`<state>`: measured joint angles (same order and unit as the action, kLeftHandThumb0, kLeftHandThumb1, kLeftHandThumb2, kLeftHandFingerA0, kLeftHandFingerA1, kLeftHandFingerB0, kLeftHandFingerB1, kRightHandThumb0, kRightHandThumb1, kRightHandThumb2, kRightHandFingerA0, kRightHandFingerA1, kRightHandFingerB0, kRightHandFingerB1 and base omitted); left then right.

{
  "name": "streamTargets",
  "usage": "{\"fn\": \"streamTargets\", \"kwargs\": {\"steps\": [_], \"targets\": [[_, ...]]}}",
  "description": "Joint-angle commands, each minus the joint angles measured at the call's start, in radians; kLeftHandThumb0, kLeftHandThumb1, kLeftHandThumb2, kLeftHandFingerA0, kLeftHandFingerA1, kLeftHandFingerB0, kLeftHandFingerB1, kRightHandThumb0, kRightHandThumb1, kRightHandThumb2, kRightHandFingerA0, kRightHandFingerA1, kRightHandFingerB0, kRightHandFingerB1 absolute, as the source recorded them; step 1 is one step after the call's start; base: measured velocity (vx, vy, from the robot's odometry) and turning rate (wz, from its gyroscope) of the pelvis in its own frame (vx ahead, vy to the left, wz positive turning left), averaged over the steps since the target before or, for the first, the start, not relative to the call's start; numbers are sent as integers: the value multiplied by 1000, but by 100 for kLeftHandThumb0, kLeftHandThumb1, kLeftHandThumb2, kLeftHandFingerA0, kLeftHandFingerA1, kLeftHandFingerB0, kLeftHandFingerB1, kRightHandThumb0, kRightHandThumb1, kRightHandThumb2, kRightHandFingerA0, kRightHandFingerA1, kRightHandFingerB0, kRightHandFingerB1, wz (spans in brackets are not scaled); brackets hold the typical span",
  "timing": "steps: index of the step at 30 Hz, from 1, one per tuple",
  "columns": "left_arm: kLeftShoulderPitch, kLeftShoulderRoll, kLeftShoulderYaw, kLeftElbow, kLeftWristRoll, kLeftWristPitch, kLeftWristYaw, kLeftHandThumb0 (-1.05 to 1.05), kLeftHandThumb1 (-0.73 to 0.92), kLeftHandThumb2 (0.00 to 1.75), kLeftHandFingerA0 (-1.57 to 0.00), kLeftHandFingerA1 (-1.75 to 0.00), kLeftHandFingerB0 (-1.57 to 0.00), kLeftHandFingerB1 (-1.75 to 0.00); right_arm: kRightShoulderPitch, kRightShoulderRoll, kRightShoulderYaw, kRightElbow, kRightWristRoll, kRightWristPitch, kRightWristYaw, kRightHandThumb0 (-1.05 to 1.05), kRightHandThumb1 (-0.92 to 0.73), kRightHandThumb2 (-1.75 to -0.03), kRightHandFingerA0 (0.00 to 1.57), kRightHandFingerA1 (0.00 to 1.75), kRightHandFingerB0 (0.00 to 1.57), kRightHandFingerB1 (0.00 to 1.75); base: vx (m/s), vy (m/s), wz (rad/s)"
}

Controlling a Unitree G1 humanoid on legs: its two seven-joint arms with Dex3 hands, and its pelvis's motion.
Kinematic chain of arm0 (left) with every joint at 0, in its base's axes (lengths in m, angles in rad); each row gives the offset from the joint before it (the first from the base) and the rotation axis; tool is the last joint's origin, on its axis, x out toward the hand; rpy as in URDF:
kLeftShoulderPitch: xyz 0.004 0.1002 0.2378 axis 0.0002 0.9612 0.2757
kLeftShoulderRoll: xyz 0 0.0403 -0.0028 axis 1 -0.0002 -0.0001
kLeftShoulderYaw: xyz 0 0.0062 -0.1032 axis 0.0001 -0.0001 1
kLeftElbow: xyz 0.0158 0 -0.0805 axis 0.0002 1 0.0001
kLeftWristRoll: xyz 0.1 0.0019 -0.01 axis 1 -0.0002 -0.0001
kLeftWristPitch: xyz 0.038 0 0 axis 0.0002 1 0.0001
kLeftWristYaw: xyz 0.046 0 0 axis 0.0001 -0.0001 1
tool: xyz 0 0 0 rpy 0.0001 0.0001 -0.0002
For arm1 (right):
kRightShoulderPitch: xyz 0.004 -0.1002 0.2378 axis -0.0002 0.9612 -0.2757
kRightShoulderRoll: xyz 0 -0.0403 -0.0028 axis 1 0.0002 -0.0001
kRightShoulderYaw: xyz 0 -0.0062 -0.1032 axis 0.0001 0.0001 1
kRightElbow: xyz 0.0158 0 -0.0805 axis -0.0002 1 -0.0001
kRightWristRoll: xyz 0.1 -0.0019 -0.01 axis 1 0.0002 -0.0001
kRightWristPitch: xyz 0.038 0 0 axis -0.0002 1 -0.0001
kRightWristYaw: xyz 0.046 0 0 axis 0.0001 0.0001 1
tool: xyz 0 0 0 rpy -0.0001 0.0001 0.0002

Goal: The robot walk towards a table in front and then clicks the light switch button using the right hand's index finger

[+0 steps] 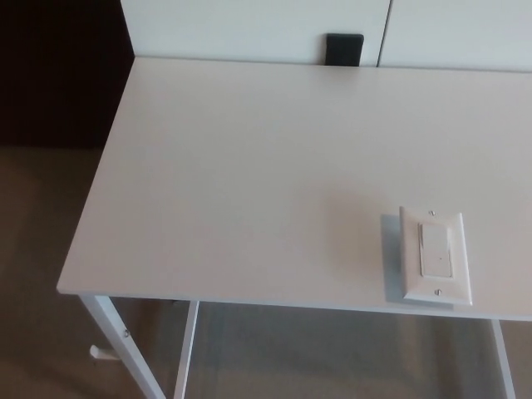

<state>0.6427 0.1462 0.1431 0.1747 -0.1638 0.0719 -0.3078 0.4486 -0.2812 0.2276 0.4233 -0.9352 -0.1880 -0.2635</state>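
Note:
A white light switch plate with a rocker button lies flat on the white table, near the front edge at the right. Two small screws show above and below the rocker. Neither of my hands shows in the head view.
A black rectangular piece stands at the table's back edge against white panels. The table's white legs go down to a brown floor on the left. A dark area fills the upper left.

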Motion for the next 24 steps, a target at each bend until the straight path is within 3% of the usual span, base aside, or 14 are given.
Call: {"fn": "streamTargets", "kwargs": {"steps": [1,24], "targets": [[-11,18,-1,5,23,12,19,-29,67,59,-49,-44,-29,-36,-4,-32,-1,55,136,-73,18,-32,-33,-91,11,56,9,52,0,0,0],[-3,39,25,-45,11,24,17,-29,66,59,-47,-44,-29,-37,-52,-58,79,24,202,-31,52,-32,-37,-93,9,55,6,51,0,0,0]]}}
